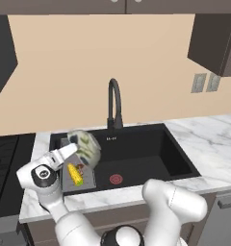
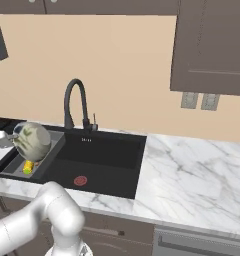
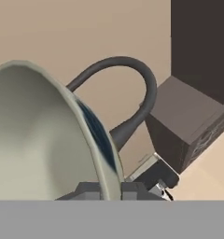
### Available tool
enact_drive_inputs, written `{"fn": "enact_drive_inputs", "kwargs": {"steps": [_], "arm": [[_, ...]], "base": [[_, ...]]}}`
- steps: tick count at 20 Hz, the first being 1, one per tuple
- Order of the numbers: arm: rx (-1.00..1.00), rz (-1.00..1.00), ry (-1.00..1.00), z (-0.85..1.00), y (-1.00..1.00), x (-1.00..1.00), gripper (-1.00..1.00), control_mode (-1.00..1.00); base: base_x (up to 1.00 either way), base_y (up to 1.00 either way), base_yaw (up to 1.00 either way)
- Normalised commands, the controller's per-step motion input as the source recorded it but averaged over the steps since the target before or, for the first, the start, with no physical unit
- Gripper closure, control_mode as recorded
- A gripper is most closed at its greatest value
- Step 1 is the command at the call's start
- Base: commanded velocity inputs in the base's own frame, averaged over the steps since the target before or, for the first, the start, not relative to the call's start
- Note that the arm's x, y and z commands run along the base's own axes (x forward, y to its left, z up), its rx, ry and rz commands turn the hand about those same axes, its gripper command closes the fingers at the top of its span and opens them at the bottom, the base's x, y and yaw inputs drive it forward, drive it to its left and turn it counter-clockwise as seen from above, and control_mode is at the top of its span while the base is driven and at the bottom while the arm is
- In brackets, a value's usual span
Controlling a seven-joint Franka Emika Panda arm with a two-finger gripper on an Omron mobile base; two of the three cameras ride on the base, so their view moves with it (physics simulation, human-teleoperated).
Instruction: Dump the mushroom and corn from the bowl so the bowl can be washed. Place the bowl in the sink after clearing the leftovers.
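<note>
Two fingers (image 3: 88, 190) pinch the bowl's (image 1: 87, 146) rim, so your gripper (image 3: 109, 191) holds it tipped on edge above the grey tray (image 1: 91, 181) at the sink's (image 1: 151, 151) left end. Corn (image 1: 75, 174) already lies on that tray; I can't make out the mushroom. Swing carelessly and the bowl could strike the faucet (image 1: 114, 103) or slip from such a thin grip. White marble counter (image 1: 209, 139) surrounds the basin, beige wall behind.

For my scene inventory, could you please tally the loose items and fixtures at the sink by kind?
Bowl, tipped, held in the gripper: 1
Corn on the grey tray: 1
Tray: 1
Sink: 1
Faucet: 1
Red drain strainer: 1
Total: 6
</note>
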Motion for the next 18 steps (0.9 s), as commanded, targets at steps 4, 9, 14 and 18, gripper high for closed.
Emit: {"fn": "enact_drive_inputs", "kwargs": {"steps": [4, 9, 14, 18], "arm": [[0.14, -0.01, -0.12, 0.15, -0.23, -0.13, 1.00, -1.00], [0.30, 0.00, 0.00, 0.27, -0.29, -0.01, 1.00, -1.00], [0.53, 0.00, 0.01, 0.46, -0.88, -0.19, 1.00, -1.00], [0.55, 0.00, 0.07, 0.62, -1.00, -0.38, 1.00, -1.00]], "base": [[0.00, 0.00, 0.00], [0.00, 0.00, 0.00], [0.00, 0.00, 0.00], [0.00, 0.00, 0.00]]}}
